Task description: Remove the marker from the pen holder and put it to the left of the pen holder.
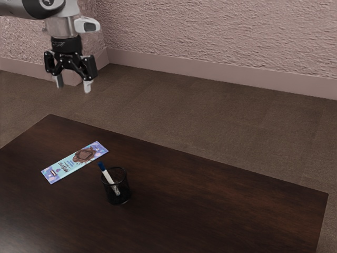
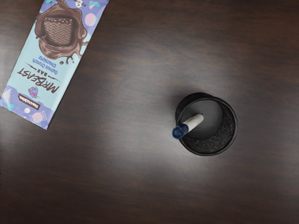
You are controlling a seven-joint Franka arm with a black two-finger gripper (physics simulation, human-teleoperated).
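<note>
The task seems to be at its opening step, reaching for the marker. The black two-finger gripper [image 1: 73, 87] hangs high above the dark brown wooden worktop [image 1: 221, 211], its fingers spread with nothing between them. Below it, the white marker with a blue cap [image 2: 190, 124] leans inside the round black mesh pen holder [image 2: 235, 128], capped end up and poking out past the rim. The flat blue-and-purple chocolate bar [image 2: 44, 70] lies below the gripper too, apart from the holder.

The next move likely calls for centring the gripper over the cap, turning to match the marker's lean, and lowering until the fingers straddle it. Catching the rim could tip the holder.
</note>
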